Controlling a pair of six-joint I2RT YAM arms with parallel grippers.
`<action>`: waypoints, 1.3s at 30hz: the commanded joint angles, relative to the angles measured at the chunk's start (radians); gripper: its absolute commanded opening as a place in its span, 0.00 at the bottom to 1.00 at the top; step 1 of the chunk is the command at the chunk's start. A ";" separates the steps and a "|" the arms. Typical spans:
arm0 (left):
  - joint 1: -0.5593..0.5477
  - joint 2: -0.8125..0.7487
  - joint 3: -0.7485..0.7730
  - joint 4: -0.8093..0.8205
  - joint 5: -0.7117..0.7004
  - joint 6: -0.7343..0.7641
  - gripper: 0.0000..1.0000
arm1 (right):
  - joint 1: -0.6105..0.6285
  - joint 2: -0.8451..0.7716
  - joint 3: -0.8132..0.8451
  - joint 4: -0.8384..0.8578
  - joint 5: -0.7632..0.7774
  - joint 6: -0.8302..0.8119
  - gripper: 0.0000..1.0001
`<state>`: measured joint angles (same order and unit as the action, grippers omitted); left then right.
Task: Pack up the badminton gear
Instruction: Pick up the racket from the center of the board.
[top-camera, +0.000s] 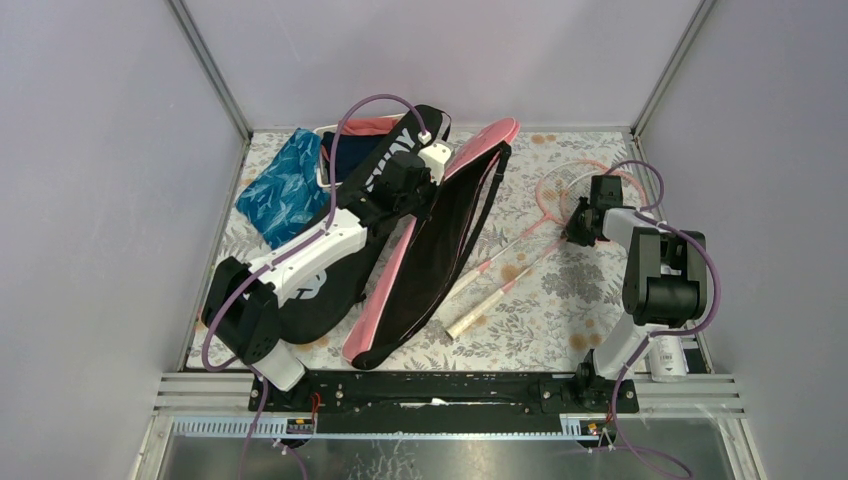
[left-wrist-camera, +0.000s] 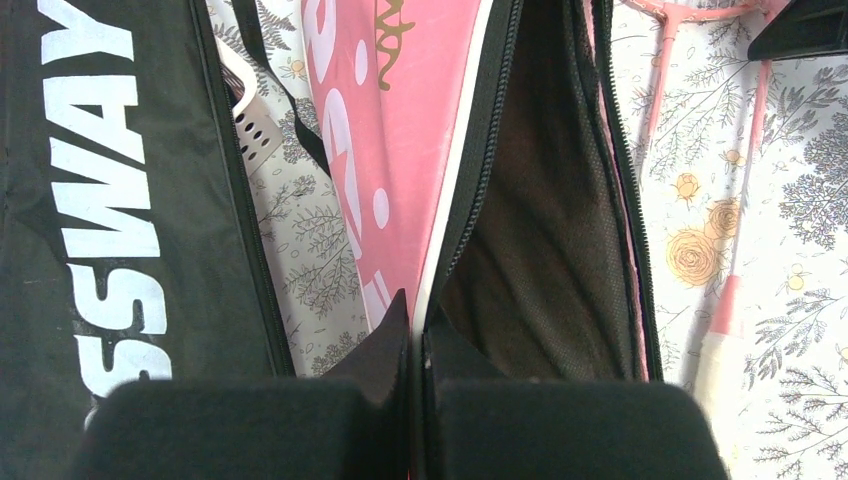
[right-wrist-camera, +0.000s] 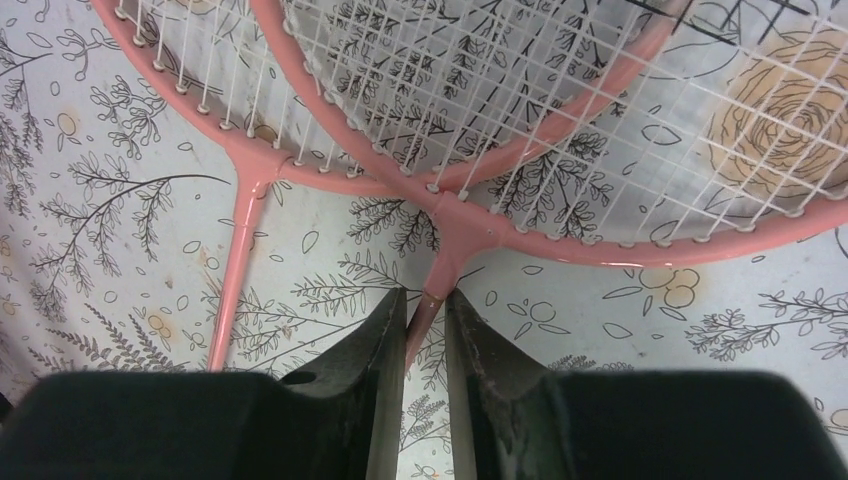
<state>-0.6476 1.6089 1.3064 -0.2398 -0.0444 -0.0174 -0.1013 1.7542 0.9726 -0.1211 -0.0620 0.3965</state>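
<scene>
Right gripper (right-wrist-camera: 425, 305) pinches one racket (right-wrist-camera: 452, 218) by its shaft; left gripper (left-wrist-camera: 414, 315) clamps the pink bag (left-wrist-camera: 400, 140) edge. I expect the overlapping heads could snag, dragging the second racket (right-wrist-camera: 243, 215).

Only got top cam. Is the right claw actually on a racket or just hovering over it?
Observer: It's on it. The right wrist cam shows the right claw closed on the shaft of one pink racket, just below the head.
Operator: What's the left claw doing? The arm blocks it for me.
Observer: The left claw is shut on the pink bag, at its white-piped edge next to the zipper.
Operator: Anything in the bag yet?
Observer: The left wrist cam shows only black mesh lining in the opening. No racket is visible there.
</scene>
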 joint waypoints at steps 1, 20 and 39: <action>-0.003 -0.046 0.008 0.067 -0.048 0.040 0.00 | 0.002 -0.041 0.052 -0.055 0.009 -0.039 0.07; -0.001 -0.023 0.082 0.053 -0.171 0.075 0.00 | 0.002 -0.083 0.211 -0.120 -0.113 -0.080 0.00; 0.046 -0.019 0.206 0.057 -0.175 0.091 0.00 | 0.022 -0.160 0.308 -0.189 -0.260 -0.113 0.00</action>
<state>-0.6056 1.6089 1.4010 -0.2504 -0.2241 0.0486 -0.0917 1.6840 1.2293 -0.2962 -0.2470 0.3035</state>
